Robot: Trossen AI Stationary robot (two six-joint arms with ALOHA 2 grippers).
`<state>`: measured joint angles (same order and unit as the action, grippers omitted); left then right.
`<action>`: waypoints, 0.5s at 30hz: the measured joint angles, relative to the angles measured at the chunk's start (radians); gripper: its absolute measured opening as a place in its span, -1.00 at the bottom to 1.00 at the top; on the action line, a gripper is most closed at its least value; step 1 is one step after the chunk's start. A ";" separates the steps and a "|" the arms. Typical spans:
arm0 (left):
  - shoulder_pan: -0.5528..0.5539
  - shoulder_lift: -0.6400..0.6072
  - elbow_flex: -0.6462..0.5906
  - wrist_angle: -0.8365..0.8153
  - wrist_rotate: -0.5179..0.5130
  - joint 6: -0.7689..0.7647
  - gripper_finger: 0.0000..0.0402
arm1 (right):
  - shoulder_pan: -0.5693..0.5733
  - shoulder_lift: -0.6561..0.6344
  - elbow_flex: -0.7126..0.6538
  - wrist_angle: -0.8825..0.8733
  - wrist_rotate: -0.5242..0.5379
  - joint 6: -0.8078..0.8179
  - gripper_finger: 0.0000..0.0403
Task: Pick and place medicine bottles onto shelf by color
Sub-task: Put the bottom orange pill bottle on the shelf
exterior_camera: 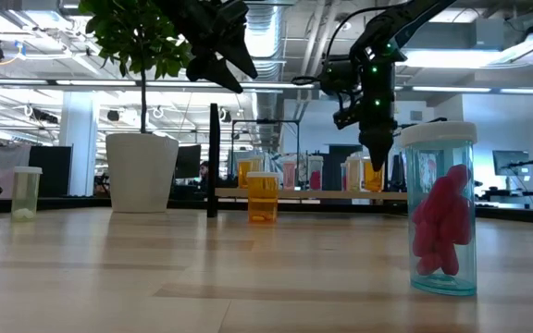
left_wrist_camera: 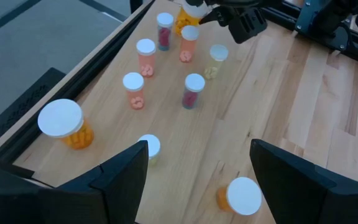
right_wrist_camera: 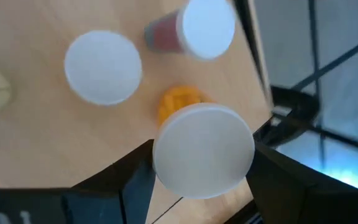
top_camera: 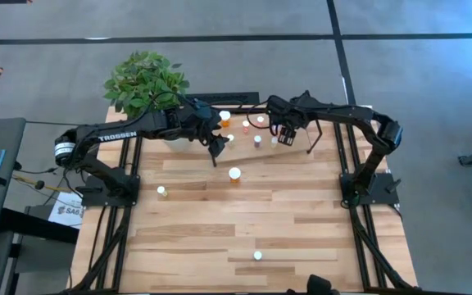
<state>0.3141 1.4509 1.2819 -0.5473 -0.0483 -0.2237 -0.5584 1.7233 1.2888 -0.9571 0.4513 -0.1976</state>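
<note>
My right gripper hangs over the shelf at the table's far side, shut on a large orange medicine bottle with a white cap. Several small bottles stand on the shelf board: pink, dark red, pale and a big orange one. My left gripper hovers open above the shelf's near edge, holding nothing. Three bottles stand on the table: orange, pale and pink-filled. My right gripper pinches the orange bottle between its two fingers at the sides of the white cap. The fingers come from above, slanting down. The bottle hangs upright below them, its base at or just above the shelf board; which, I cannot tell.
A leafy plant in a white pot stands at the table's far left corner, beside the shelf's black upright. The table's near half holds only the pink-filled bottle.
</note>
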 joint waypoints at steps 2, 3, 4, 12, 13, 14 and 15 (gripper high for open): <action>0.000 0.000 0.000 0.000 0.000 0.000 0.33 | -0.001 0.000 0.000 -0.029 -0.004 0.019 0.27; 0.000 0.000 0.000 0.001 0.000 0.000 0.33 | -0.001 0.000 0.000 -0.042 -0.004 0.023 0.27; 0.000 0.000 0.000 0.003 0.000 0.000 0.33 | -0.001 0.000 0.000 -0.054 -0.004 0.024 0.27; 0.000 0.000 0.000 0.024 0.000 0.000 0.33 | -0.007 0.000 0.000 -0.075 -0.006 0.078 0.27; 0.000 0.000 0.000 0.024 0.000 0.000 0.33 | -0.010 0.000 0.000 -0.080 -0.006 0.092 0.27; 0.000 0.000 0.000 0.024 0.000 0.000 0.33 | -0.014 0.000 0.000 -0.084 -0.006 0.097 0.27; 0.000 0.000 0.000 0.024 0.000 -0.001 0.33 | -0.017 0.000 0.000 -0.086 -0.005 0.097 0.27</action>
<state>0.3141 1.4509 1.2819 -0.5236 -0.0483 -0.2246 -0.5750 1.7233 1.2888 -1.0428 0.4461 -0.1009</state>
